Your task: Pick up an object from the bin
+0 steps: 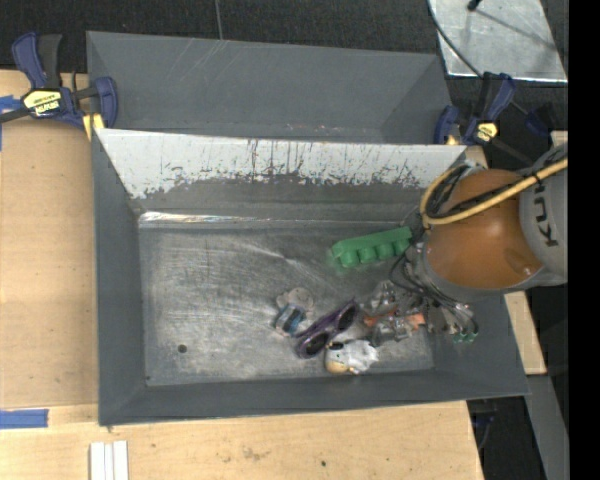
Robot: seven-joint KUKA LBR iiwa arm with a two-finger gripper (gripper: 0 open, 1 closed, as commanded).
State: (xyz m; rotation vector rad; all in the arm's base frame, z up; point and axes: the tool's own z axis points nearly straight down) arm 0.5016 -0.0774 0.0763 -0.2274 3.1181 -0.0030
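Jaws: low over the floor at the right end of the bin, beneath the arm's orange cover (pixel 475 243). The cover and a knot of wiring hide them, so it cannot be told whether they are open or closed, or whether they grip anything.

Just left of them lies a tangle of small red and dark pieces (pixel 392 320), the nearest end of a small heap. Further left in the heap:
- a curved purple piece (pixel 327 330)
- a white and tan lump (pixel 348 357), toward the near wall
- a small blue and black item (pixel 289 318)
- a pale, clear scrap (pixel 298 297)

A green toothed plastic piece (pixel 372 249) lies apart from the heap, nearer the back wall, its right end meeting the orange cover. Everything rests on the scuffed floor of the grey metal bin (pixel 210 288).
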